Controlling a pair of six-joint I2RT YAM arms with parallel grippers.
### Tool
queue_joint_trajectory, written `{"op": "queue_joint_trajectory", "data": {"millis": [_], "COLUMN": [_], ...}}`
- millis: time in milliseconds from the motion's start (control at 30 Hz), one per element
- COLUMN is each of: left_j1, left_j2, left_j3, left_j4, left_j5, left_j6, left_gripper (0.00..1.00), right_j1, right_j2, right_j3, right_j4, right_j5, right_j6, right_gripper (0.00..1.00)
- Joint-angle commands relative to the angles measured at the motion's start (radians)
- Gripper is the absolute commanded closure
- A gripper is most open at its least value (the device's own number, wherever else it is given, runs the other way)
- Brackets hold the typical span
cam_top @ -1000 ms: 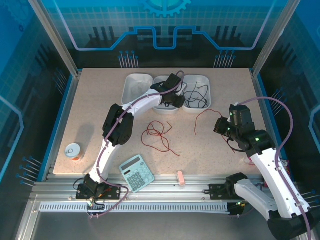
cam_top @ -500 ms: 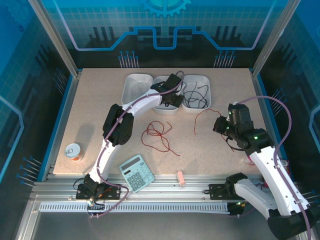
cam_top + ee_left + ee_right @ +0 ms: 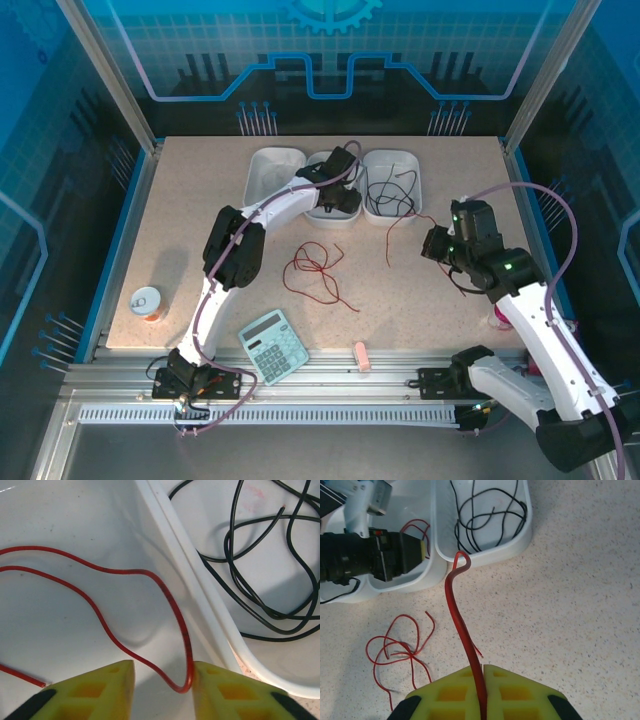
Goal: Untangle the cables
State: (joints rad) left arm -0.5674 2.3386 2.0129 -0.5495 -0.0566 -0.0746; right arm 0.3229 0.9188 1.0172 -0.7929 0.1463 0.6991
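I see a speckled beige tabletop [image 3: 180, 220] set inside a booth, edged on the left and right with blue strips [image 3: 121, 245]. Blue see-through wall panels [image 3: 420, 50] stand behind and at both sides, printed with a grid, circuit-like lines and a gear emblem [image 3: 330, 12]. Slanting aluminium posts [image 3: 105, 70] frame the back corners. Along the near edge run aluminium rails [image 3: 330, 385] and a white slotted strip [image 3: 300, 413]. The light is even and the shadows are soft.

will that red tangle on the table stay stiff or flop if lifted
Probably floppy: the red tangle lies flat in loose thin loops. Likely very light, being so thin, so a push may drag it whole. Its strands cross at one knot, so it probably lifts together.
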Motion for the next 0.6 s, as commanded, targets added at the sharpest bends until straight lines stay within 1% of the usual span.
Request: {"op": "queue_joint_trajectory", "data": {"millis": [0,67,133,300,333,433,500,567], "left_j1": [0.000,0.001,0.000,0.006,0.010,0.030,0.040,0.043], "left_j2": [-0.051,-0.089,-0.138,-0.318,-0.351,-0.477,-0.580,-0.673], "left_j3": [-0.012,-0.016,-0.031,-0.142,-0.172,-0.295,-0.405,-0.502], "left_j4": [-0.030,-0.039,-0.048,-0.046,-0.044,-0.023,0.012,0.040], "left_j5": [-0.003,-0.015,-0.041,-0.145,-0.162,-0.187,-0.200,-0.212], "left_j6": [-0.023,-0.038,-0.057,-0.097,-0.106,-0.141,-0.163,-0.183], "left_gripper": [0.58,0.55,0.48,0.33,0.30,0.16,0.01,0.01], "right_j1": [0.020,0.027,0.038,0.073,0.083,0.108,0.126,0.145], "right_j2": [0.025,0.050,0.078,0.160,0.175,0.238,0.294,0.356], "right_j3": [0.059,0.086,0.113,0.193,0.207,0.261,0.310,0.364], "right_j4": [0.021,0.025,0.030,0.044,0.048,0.061,0.064,0.066], "right_j5": [-0.009,-0.011,-0.010,-0.006,-0.006,0.000,0.004,0.013], "right_j6": [-0.036,-0.048,-0.060,-0.085,-0.088,-0.102,-0.111,-0.119], "right_gripper": [1.00,1.00,1.00,1.00,1.00,1.00,1.00,1.00]}}
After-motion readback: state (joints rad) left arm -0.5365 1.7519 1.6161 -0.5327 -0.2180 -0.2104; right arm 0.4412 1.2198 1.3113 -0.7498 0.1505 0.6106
